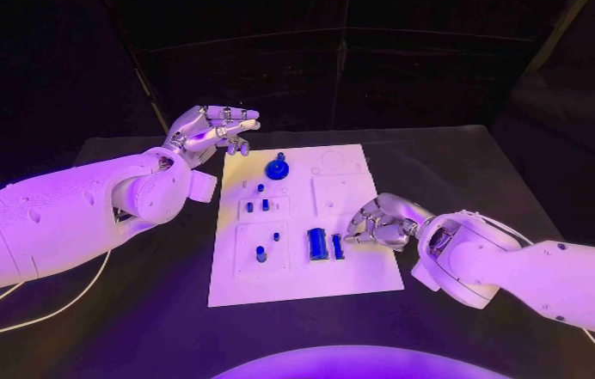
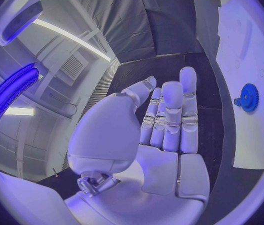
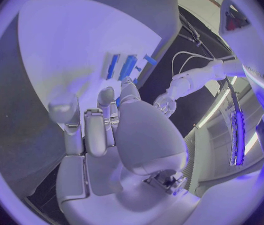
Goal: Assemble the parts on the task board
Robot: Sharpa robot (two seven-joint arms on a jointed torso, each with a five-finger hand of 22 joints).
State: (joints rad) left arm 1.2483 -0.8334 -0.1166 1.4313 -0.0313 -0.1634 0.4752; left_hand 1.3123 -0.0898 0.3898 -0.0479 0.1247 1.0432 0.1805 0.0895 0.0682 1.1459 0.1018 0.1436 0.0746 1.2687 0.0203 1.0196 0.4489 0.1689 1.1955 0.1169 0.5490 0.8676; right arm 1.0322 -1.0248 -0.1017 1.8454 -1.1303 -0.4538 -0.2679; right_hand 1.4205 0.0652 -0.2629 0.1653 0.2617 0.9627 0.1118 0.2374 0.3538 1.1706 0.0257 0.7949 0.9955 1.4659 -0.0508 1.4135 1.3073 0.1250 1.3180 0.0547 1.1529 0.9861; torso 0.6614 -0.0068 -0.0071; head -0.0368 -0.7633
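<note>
The white task board [image 1: 359, 280] lies in the middle of the table. A blue gear [image 1: 277, 170] stands near its far end, and several small blue pegs [image 1: 260, 253] sit in its left column. Two upright blue blocks [image 1: 317, 243] stand close together near the right side. My right hand [image 1: 378, 223] is raised over the board's right edge, its fingertips well above the narrower block [image 1: 337, 246]; in the right wrist view its fingers [image 3: 107, 115] reach toward the blocks [image 3: 129, 66] with nothing held. My left hand [image 1: 213, 130] hovers raised off the board's far left corner, fingers [image 2: 169, 115] straight and empty, with the gear [image 2: 249, 96] off to its side.
A white cable [image 1: 62, 302] trails across the black table under my left arm. Dark curtains close off the far side. Bare table surrounds the board [image 2: 257, 140] on all sides.
</note>
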